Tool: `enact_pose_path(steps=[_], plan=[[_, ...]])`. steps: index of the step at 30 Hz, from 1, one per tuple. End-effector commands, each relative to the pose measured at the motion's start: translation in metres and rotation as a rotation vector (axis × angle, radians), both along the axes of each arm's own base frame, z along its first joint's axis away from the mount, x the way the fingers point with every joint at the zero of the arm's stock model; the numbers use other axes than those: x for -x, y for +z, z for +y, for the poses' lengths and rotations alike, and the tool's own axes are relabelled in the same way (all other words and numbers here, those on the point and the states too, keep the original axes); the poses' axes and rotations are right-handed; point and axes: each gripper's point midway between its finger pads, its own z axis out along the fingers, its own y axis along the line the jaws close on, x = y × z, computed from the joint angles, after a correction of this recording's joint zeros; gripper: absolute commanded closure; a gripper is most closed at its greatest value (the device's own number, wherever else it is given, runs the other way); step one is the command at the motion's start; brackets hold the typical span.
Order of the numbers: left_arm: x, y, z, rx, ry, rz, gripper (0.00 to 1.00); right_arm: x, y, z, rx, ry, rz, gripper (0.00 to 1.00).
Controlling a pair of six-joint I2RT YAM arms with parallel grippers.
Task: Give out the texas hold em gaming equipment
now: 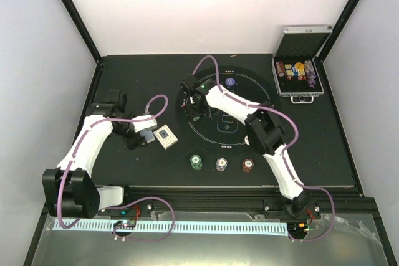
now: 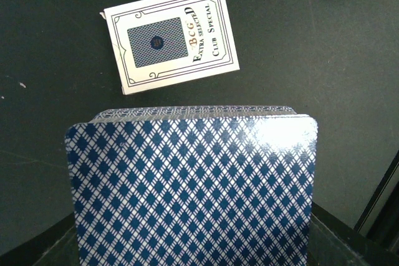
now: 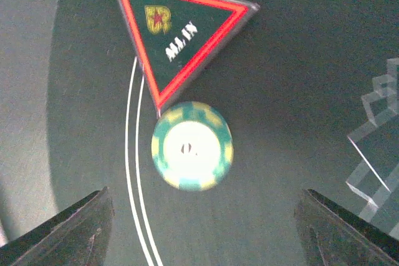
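Chip placement was judged done: the green chip (image 3: 192, 146) was seen beneath the wide, empty right claw (image 3: 202, 216). Cards (image 2: 193, 185), clamped in the left claw (image 1: 140, 136), were to stay there while the right claw went to the green chips in the near row next.

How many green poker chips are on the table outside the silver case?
Several. A stack of green chips is at the left end of the near row; another green chip is below the right gripper, beside the red triangular marker. The arms may hide more.
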Motion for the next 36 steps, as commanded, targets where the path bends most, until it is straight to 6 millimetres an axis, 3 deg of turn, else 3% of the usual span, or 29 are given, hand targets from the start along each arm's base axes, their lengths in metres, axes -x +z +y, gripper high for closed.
enact_pose_path(steps=[1, 4, 9, 15, 21, 36], plan=[[-0.004, 0.016, -0.003, 0.027, -0.010, -0.046, 0.98, 0.023, 0.068, -0.009, -0.056, 0.020, -0.091, 0.18], [-0.005, 0.016, -0.004, 0.032, -0.013, -0.048, 0.98, 0.061, 0.074, -0.011, -0.071, 0.052, -0.092, 0.17], [-0.005, 0.014, -0.004, 0.031, -0.014, -0.041, 0.98, 0.131, 0.065, -0.008, -0.097, 0.107, -0.083, 0.13], [-0.006, 0.013, -0.003, 0.028, -0.013, -0.042, 0.98, 0.181, 0.050, 0.001, -0.053, 0.154, -0.069, 0.10], [-0.006, 0.017, -0.002, 0.023, -0.014, -0.051, 0.98, 0.195, 0.024, 0.001, 0.019, 0.173, -0.036, 0.12], [-0.009, 0.017, -0.001, 0.016, -0.012, -0.052, 0.98, 0.200, 0.007, 0.001, 0.053, 0.192, -0.010, 0.34]])
